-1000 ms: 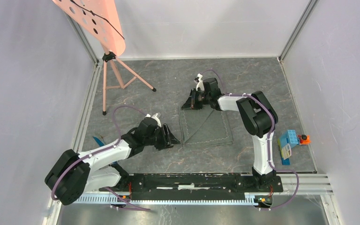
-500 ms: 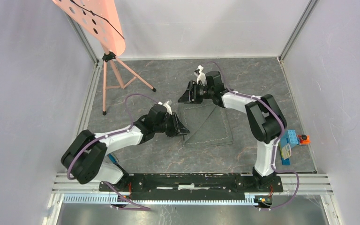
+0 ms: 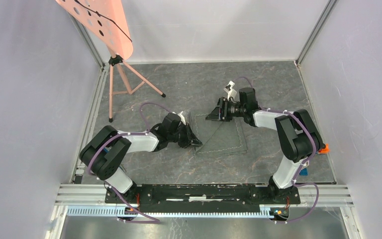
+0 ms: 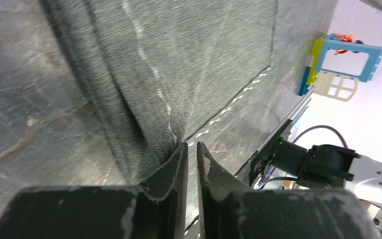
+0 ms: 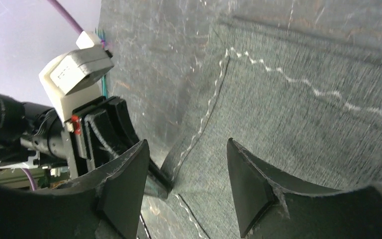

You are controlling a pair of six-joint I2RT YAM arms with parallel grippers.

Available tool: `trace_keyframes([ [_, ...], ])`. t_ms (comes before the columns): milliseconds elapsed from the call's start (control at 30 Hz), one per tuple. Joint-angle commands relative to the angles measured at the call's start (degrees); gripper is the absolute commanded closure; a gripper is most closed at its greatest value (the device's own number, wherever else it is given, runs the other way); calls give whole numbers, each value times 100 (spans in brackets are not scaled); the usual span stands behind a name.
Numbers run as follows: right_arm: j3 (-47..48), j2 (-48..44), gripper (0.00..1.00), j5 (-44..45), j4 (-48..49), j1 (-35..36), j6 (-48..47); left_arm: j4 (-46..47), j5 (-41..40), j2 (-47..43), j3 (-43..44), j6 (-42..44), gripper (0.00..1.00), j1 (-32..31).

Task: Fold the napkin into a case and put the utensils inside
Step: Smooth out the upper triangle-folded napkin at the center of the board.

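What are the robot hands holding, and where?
The left end effector pinches the napkin at its hemmed corner; the right end effector is open, holding nothing.

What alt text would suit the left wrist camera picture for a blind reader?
The left end effector pinches a puckered edge of the dark grey napkin lying on a slate floor; a blue-and-white block stands beyond it.

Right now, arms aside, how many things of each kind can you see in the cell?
napkin: 1
pink tripod stand: 1
blue-and-white toy block: 1
utensils: at least 1 in view
Total: at least 4
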Motion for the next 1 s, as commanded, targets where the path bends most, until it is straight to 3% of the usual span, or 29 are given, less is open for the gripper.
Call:
trace_keyframes([
  [0, -290, 16, 35, -277, 554, -166, -165, 533, 18, 183, -317, 202, 83, 24],
  [233, -550, -22, 35, -355, 722, -531, -157, 692, 156, 188, -562, 290, 83, 40],
  [667, 126, 178, 35, -377, 305, -1031, -354, 236, 512, -589, -210, 346, 76, 37],
  [967, 490, 665, 36, -260, 579, -1059, -141, 636, 707, -159, -318, 273, 76, 26],
])
